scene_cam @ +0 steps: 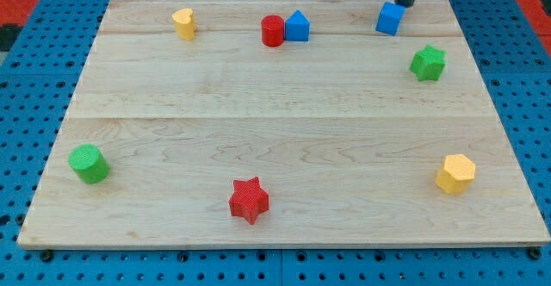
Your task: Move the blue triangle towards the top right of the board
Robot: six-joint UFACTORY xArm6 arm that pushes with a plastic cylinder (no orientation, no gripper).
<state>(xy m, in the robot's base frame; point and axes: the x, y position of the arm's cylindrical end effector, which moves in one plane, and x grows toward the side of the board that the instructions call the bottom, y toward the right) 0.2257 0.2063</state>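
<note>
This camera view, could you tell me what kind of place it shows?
Probably a robotics lab bench set up for block-pushing trials. A wooden board lies on a blue perforated base, small coloured blocks such as a red star are scattered on it, and my tip touches a blue block at the view's top right.
</note>
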